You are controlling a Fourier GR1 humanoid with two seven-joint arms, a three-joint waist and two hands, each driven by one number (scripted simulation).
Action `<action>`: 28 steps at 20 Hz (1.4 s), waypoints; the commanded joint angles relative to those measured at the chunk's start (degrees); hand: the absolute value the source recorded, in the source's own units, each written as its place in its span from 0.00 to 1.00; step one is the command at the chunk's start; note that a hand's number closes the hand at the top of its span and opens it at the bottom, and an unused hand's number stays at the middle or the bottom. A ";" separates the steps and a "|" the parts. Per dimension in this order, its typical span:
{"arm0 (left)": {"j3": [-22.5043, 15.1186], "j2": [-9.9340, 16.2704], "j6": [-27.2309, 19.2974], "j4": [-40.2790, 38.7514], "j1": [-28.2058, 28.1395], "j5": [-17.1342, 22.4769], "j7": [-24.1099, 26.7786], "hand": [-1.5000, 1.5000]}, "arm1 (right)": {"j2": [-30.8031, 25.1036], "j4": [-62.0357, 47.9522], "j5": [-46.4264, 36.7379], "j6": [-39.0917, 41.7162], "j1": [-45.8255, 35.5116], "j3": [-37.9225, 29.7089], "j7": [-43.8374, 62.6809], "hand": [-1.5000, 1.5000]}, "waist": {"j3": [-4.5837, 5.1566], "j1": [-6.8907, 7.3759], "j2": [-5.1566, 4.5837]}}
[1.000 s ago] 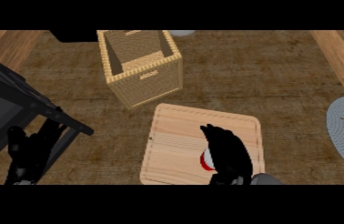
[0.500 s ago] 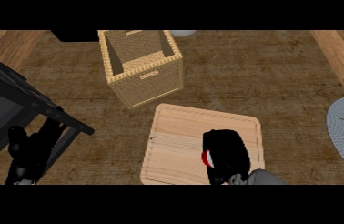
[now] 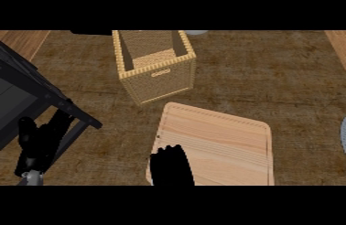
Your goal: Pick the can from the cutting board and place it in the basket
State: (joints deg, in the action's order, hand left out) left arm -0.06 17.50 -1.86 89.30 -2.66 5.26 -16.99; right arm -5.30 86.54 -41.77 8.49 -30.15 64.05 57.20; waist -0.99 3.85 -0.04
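Can: none of it shows in the head view, and whether it sits inside the right robot hand cannot be told. That robot hand comes up from the lower edge of the view and lies over the near left corner of the cutting board, seen from the back as a dark shape with its fingertips bunched close together and pointing away from the robot; what, if anything, they close on is hidden, so its state cannot be judged. The cutting board is a pale wooden slab lying flat on the brown surface, turned slightly so its far left corner points toward the basket. The basket, woven and tall with an open top, stands upright beyond the board toward the far edge of the surface, near the board's far left corner but apart from it. The left robot hand shows by the left edge of the surface near the lower border, over a black frame, its fingers pointing up and relaxed, holding nothing. A grey rounded edge peeks in at the right edge of the surface.
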 commanded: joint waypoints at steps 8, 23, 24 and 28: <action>-3.28 -2.95 2.19 -4.21 -1.94 0.62 -3.02 0.50 | 5.24 7.48 1.69 -24.65 -4.41 -3.28 1.44 1.00 | 0.67 1.03 -0.76; -2.05 -3.47 2.25 -4.40 -3.58 0.03 -3.23 0.50 | 5.27 6.92 -0.82 -35.95 -29.95 -18.22 15.52 1.00 | 1.32 -0.36 0.69; -2.79 -4.32 1.76 -5.48 -3.38 -0.72 -3.11 0.50 | 5.27 6.23 0.06 -35.91 -31.67 -20.23 15.03 1.00 | 1.33 -0.69 0.42; -2.63 -4.16 1.83 -5.68 -3.19 -1.54 -2.70 0.50 | 5.27 0.67 3.03 -34.21 -38.89 -25.51 16.49 1.00 | 1.34 -0.84 0.18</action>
State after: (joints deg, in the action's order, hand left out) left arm 0.96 16.79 -0.63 88.57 -2.42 4.06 -18.55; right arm -0.58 90.35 -40.55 -24.54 -62.25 42.53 63.34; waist -0.93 3.40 0.84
